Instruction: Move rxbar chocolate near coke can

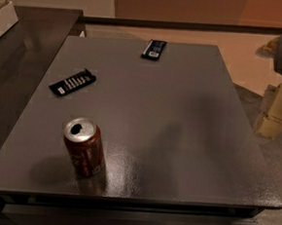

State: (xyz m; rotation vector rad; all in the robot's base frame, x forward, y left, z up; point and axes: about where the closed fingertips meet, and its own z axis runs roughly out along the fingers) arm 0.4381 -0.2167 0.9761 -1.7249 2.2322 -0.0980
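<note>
Presently on the dark grey worktop (188,137): item one, rxbar chocolate (72,82), flat, black wrapper with white block lettering, lying toward the left edge, long axis slanting from near-left to far-right. Item two, coke can (83,148), upright, near the front-left corner, apart from the bar and closer to me. Item three, second black bar (154,49) with a pale label, at the far edge, not wanted. Tool (279,111): off the worktop's right side, partly cut off; spread or pressed together, I cannot tell. The rxbar chocolate lies well to the tool's left, across the worktop; a long leftward reach looks due first, closing across the bar's narrow width.
</note>
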